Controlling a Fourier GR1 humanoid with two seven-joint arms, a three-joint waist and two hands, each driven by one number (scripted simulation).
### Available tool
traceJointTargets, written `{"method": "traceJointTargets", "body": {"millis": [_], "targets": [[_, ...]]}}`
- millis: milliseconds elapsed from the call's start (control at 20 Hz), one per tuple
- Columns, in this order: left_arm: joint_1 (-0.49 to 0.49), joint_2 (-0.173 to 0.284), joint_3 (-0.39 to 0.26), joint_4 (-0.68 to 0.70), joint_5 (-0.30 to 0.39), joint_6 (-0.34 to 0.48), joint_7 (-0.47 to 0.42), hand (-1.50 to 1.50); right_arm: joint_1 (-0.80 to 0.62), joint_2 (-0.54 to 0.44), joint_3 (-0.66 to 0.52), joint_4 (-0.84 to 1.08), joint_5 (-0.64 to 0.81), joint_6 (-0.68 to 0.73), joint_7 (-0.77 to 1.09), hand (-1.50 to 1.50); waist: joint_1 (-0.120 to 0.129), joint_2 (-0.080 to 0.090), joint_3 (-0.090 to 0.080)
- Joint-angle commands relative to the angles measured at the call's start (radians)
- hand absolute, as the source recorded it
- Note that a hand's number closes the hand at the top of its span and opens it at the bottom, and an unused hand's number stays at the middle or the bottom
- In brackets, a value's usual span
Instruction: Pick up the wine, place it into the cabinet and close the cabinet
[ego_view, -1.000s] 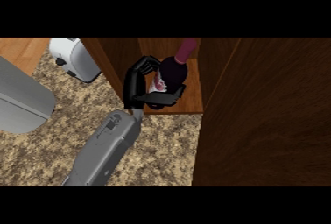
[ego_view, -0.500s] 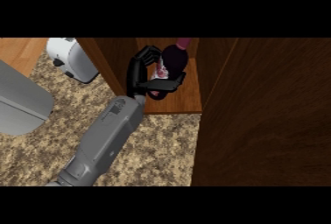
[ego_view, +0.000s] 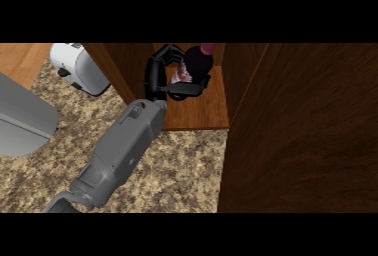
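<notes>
The wine bottle (ego_view: 199, 59) is dark with a maroon neck and a pale label. It is held tilted to the right inside the open wooden cabinet, towards the back. My left hand (ego_view: 155, 75) reaches into the cabinet from the lower left and sits against the bottle's left side. The fingers curl over the far side and the thumb lies across the near side, so the hand is shut on the bottle. The hand hides the lower part of the bottle. My right hand shows nowhere in the head view.
The open cabinet door (ego_view: 303, 130) fills the right side as a tall brown panel. A white appliance (ego_view: 77, 67) stands left of the cabinet wall, and a large grey object (ego_view: 26, 120) sits at the left edge. Speckled counter (ego_view: 177, 170) lies in front.
The hand has carried the bottle a little deeper and leftwards into the cabinet, and the forearm now reaches further in. The bottle is still tilted.
</notes>
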Motion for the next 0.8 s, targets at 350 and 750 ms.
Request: {"method": "traceJointTargets", "body": {"millis": [350, 750], "targets": [[-0.135, -0.001, 0.119, 0.249, 0.010, -0.033, -0.127, 1.50, 0.015, 0.002, 0.011, -0.063, -0.069, 0.012, 0.016, -1.50, -0.023, 0.011, 0.000], [-0.150, -0.001, 0.213, 0.287, 0.106, -0.072, -0.136, 1.50, 0.002, 0.023, 0.055, -0.072, -0.042, -0.003, 0.031, -1.50, -0.037, 0.013, -0.001]]}}
